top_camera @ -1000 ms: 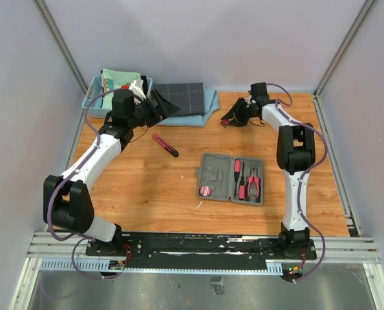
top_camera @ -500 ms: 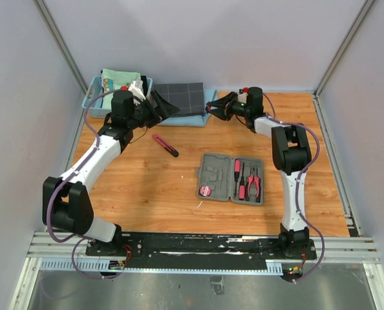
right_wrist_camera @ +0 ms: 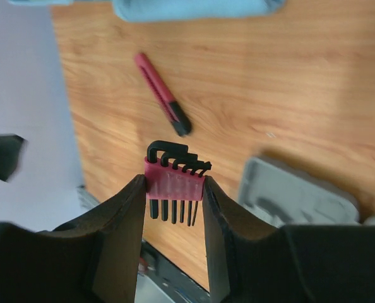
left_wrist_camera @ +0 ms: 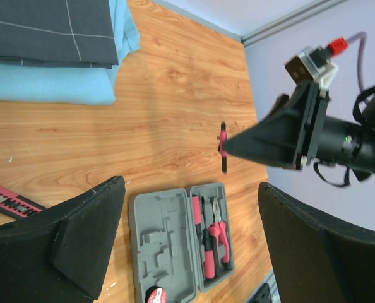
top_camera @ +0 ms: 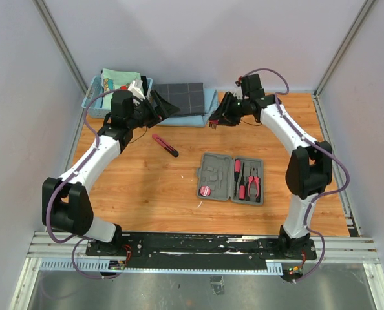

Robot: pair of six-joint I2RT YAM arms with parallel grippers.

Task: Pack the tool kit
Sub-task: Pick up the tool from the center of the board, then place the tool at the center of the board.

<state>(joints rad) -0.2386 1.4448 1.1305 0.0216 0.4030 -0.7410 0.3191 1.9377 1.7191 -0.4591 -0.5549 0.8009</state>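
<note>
My right tool [top_camera: 219, 118] is clamped on the hex keys [right_wrist_camera: 173, 184]; left tool [left_wrist_camera: 190, 184] apart, empty. Pliers [top_camera: 253, 186], screwdrivers [top_camera: 239, 175], tape [top_camera: 205, 191] sit in the case [top_camera: 214, 173]. Knife [top_camera: 165, 145] on bench [top_camera: 147, 187], lid open.

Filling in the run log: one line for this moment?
stage: packing | right gripper: shut on hex key set, aloft | left gripper: open, empty | case: open | knife: outside case

Grey case [top_camera: 213, 173], pink-and-black knife [top_camera: 165, 145], pink-and-black hex-key set [right_wrist_camera: 173, 183], dark grey checked cloth [top_camera: 182, 97]
</note>
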